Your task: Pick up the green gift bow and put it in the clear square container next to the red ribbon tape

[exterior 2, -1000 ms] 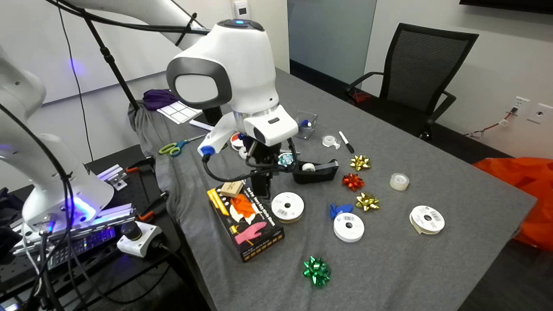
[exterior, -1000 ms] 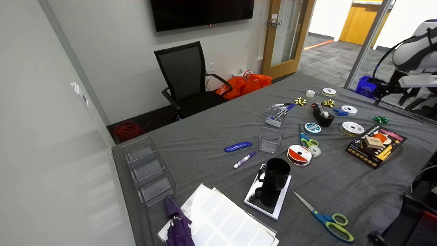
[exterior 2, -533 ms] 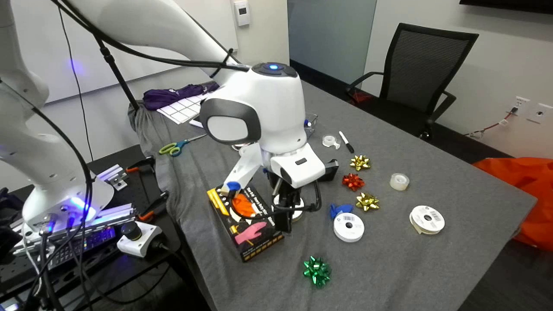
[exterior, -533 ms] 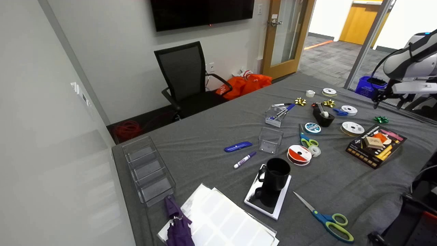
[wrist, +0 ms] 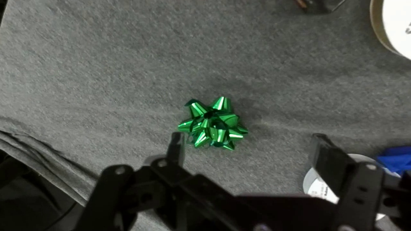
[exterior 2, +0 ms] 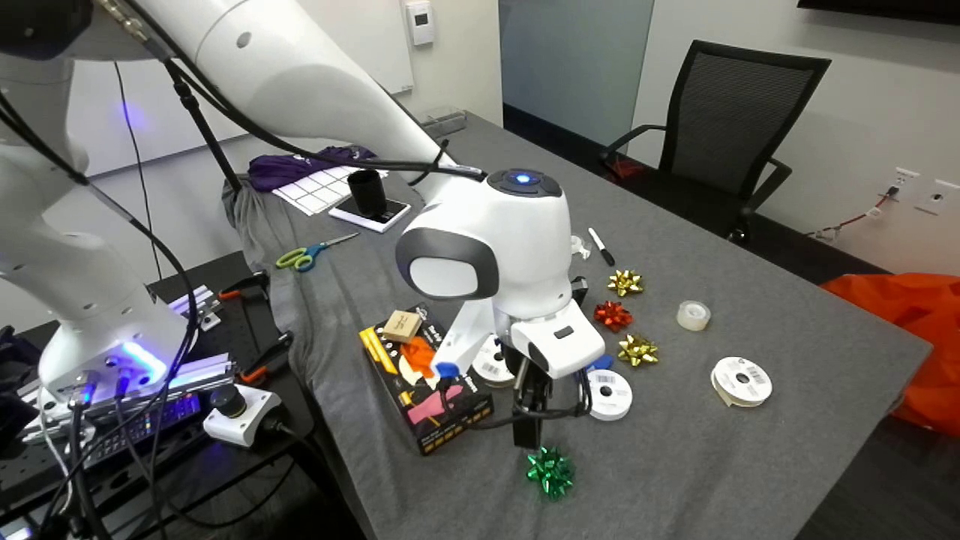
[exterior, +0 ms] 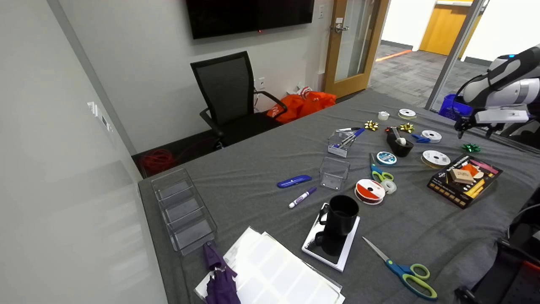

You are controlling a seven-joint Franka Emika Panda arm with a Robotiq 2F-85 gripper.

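The green gift bow (wrist: pixel 213 123) sits on the grey cloth ahead of my gripper (wrist: pixel 249 136) in the wrist view. It is nearer the left finger (wrist: pixel 176 149) than the right. The bow also shows in both exterior views (exterior: pixel 471 147) (exterior 2: pixel 551 472). My gripper (exterior 2: pixel 529 431) is open, with nothing between the fingers, above the table close to the bow. The clear square container (exterior: pixel 334 174) stands in an exterior view, left of the red ribbon tape (exterior: pixel 370 191). Nothing shows in it. The arm hides both of these in an exterior view.
A glove box (exterior 2: pixel 427 390) with a small tan block on top lies beside the bow. White ribbon spools (exterior 2: pixel 607 395) and a tape dispenser (exterior: pixel 399 145) are near. A clear holder with pens (exterior: pixel 341 143) stands behind the container. A black mug (exterior: pixel 341 213) stands in front of it.
The arm and gripper have moved across the table and lower, from behind the glove box to beside the green bow. The bow and the other objects have not moved.
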